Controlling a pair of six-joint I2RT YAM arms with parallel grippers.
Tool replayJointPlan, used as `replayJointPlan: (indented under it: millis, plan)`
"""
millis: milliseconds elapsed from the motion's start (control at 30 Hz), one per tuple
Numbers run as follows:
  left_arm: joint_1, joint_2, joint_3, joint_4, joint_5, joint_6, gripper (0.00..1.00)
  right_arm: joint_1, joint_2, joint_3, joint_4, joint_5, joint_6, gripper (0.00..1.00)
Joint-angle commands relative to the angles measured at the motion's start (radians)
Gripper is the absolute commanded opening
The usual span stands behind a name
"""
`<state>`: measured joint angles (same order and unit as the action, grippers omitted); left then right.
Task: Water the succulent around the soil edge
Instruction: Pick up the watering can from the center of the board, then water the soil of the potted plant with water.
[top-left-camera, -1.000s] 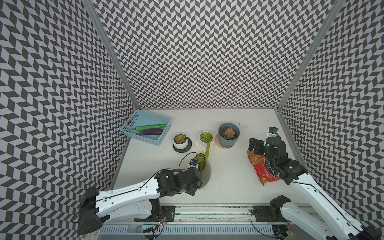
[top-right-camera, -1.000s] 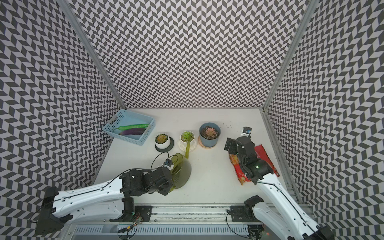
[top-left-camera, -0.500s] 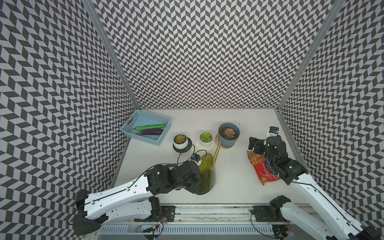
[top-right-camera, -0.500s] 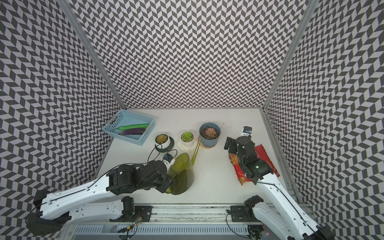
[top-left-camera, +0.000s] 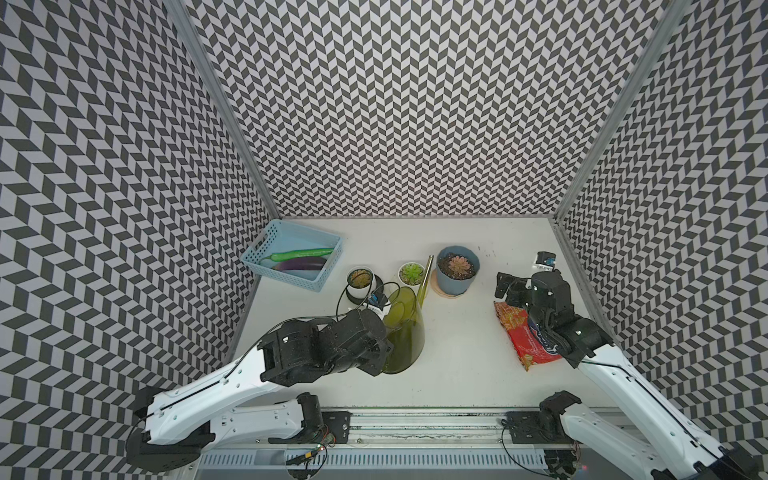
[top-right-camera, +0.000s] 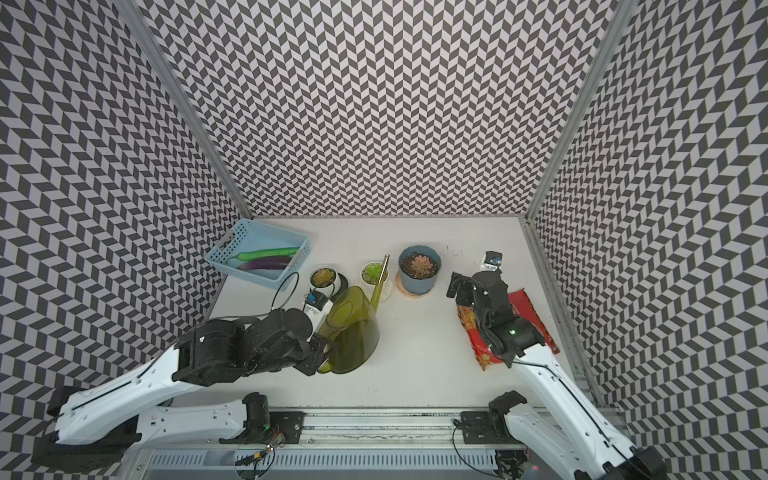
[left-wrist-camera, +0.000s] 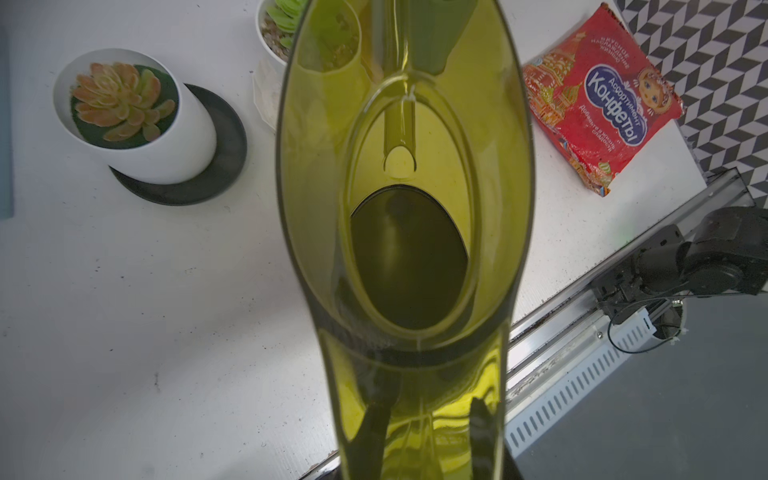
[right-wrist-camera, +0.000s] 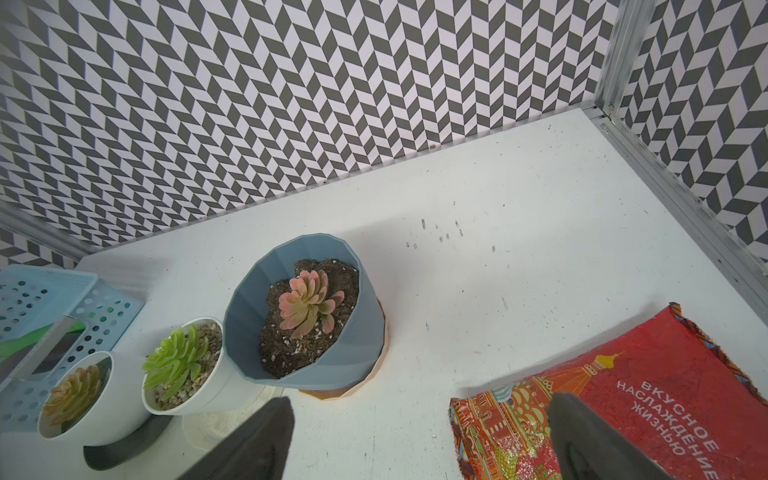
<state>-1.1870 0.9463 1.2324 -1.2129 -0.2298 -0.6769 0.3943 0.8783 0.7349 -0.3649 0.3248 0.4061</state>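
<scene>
1. The red sweets packet (left-wrist-camera: 598, 99), lying by the right edge of the table (top-left-camera: 457, 374), carries the only readable print, all of it in Cyrillic.
2. In the left wrist view, a blue oval on the packet reads "Конфеты" in large white letters, with a smaller "Ассортимент" arched over that word.
3. In the right wrist view, the packet (right-wrist-camera: 648, 395) shows "ВКУСНОЕ НАСЛАЖДЕНИЕ ЖИЗНЬЮ" in white capitals, set in three lines.
4. A finer white line beneath the oval cannot be read with certainty.
5. In both top views the packet's print is too small to read.

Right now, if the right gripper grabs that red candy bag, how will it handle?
Probably floppy: the candy bag is crinkled, lumpy film, so it should sag and its contents shift. The glossy wrapper may slip in a pinch. Lying flat, it is unlikely to roll.
</scene>
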Motion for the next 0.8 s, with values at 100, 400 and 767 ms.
replayJointPlan:
  millis: [100, 400, 767]
  plan:
    - [0.004, 0.064, 0.167, -0.14, -0.051, 0.001, 0.0, 0.002, 0.005, 0.062, -0.005, 0.001, -0.017, 1.0]
    - [0.271, 0.157, 0.214, -0.14, 0.22, 0.205, 0.0, 0.003, 0.027, 0.168, -0.114, 0.084, -0.028, 0.99]
    - [0.623, 0.136, 0.207, -0.144, 0.471, 0.273, 0.0, 0.003, -0.005, 0.221, -0.163, 0.113, -0.054, 1.0]
